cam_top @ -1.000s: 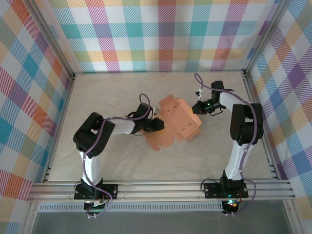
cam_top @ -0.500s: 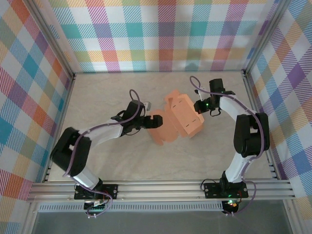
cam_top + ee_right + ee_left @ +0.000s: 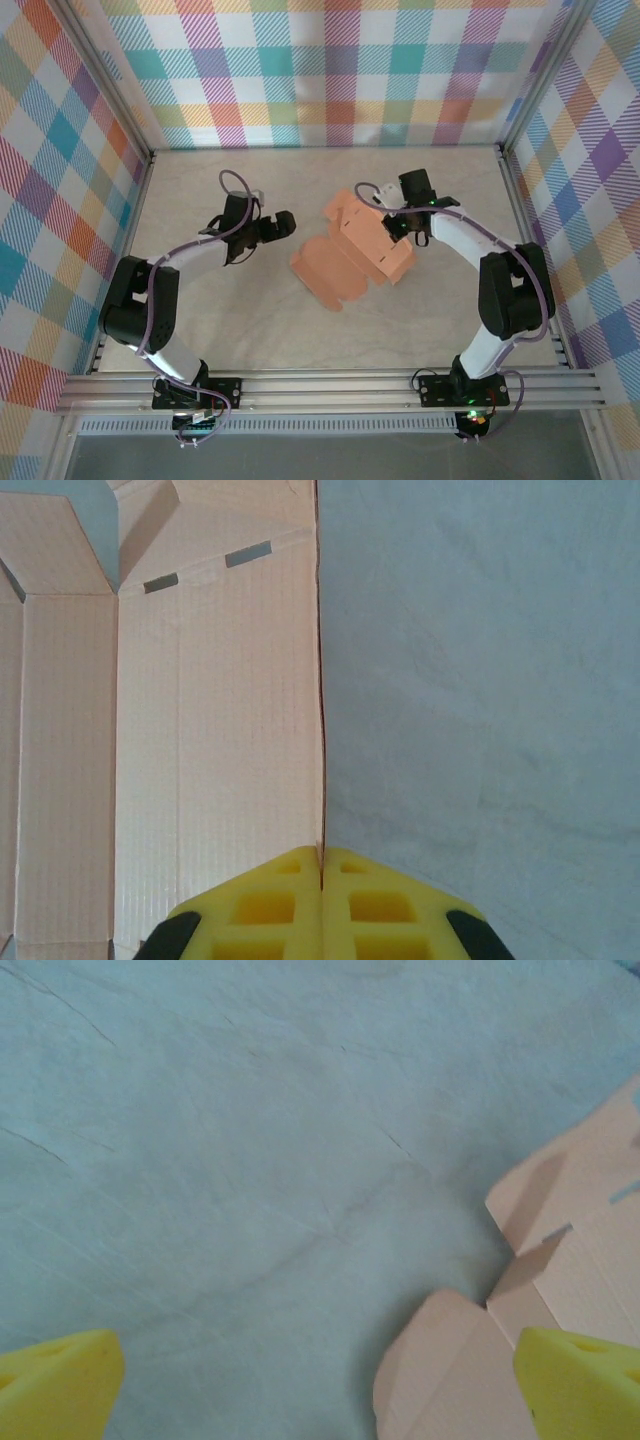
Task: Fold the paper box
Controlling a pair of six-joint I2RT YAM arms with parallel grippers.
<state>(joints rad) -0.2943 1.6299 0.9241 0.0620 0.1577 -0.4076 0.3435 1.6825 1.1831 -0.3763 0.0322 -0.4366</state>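
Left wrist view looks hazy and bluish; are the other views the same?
Left wrist: teal cast over the table, the left tool has blurred fingertips, paper box soft-edged. Right wrist: same cast, but the box's slots and right tool look sharp. Top external: even, warm light, only faint shadows.

A pale, marbled tabletop (image 3: 250,320) lies between three plaid walls checked in teal, orange, purple and yellow: the far wall (image 3: 330,70), the left wall (image 3: 50,200) and the right wall (image 3: 600,200). Close up, the tabletop shows thin dark creases. Silver aluminium rails (image 3: 330,385) run along the near edge.
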